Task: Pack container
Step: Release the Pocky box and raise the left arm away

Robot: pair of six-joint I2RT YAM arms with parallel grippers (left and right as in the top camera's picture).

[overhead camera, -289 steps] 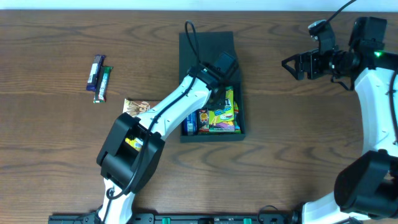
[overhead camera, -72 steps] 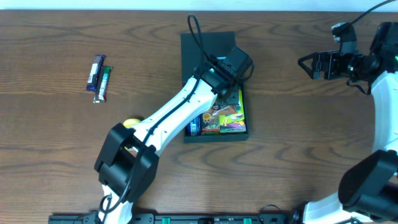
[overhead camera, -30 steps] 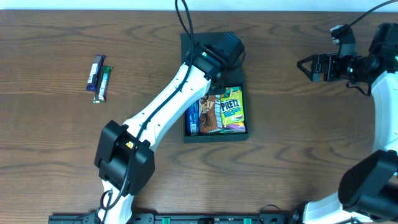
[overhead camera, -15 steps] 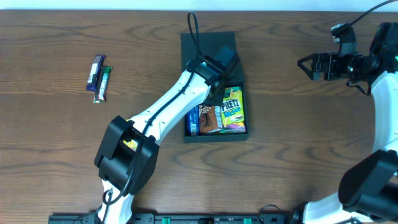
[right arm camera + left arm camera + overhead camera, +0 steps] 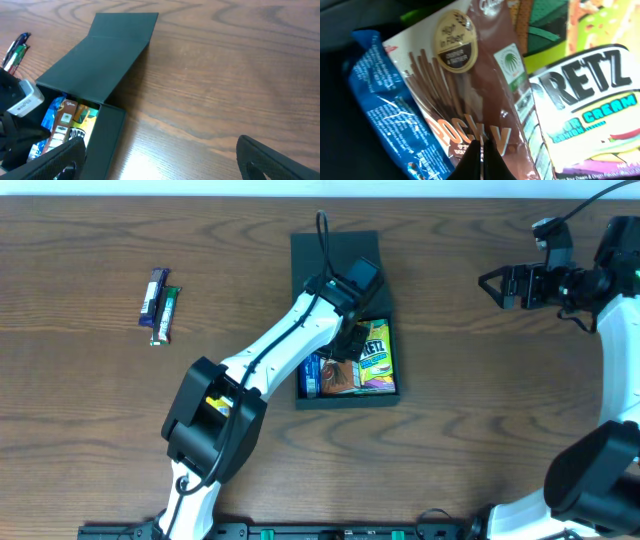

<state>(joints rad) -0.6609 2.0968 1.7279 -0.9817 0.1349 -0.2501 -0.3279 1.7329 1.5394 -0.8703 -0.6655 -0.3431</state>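
The container (image 5: pixel 305 260) sits at the middle of the desk (image 5: pixel 480 400). Its hinged lid is folded back flat on the far side and the tray is open on the near side. I judge packing incomplete: two snack bars (image 5: pixel 160 302) lie on the desk well to the left, outside the container.

Hazards from this position, as I judge them:
1. Container shift. My left arm reaches across the tray from the near left. A sideways move at this depth could push a wall and slide the whole container.
2. Pack displacement. The tray holds a Pretz pack (image 5: pixel 590 115) on the right, a brown Pocky pack (image 5: pixel 465 90) in the middle and a blue pack (image 5: pixel 385 110) on the left, lying close together and overlapping. If wrapper film is caught when I lift, the Pocky pack would come up with it and disturb its neighbours.
3. Lid closure. A pack left riding high could stop the lid from seating.

Left pincer (image 5: pixel 481 156): the fingertips are pressed together with no gap, and the tips rest on the lower part of the Pocky pack. I cannot tell whether any film is pinched between them.

Right pincer (image 5: pixel 487 281): spread wide and empty, parked above the desk at the far right, well apart from the container.
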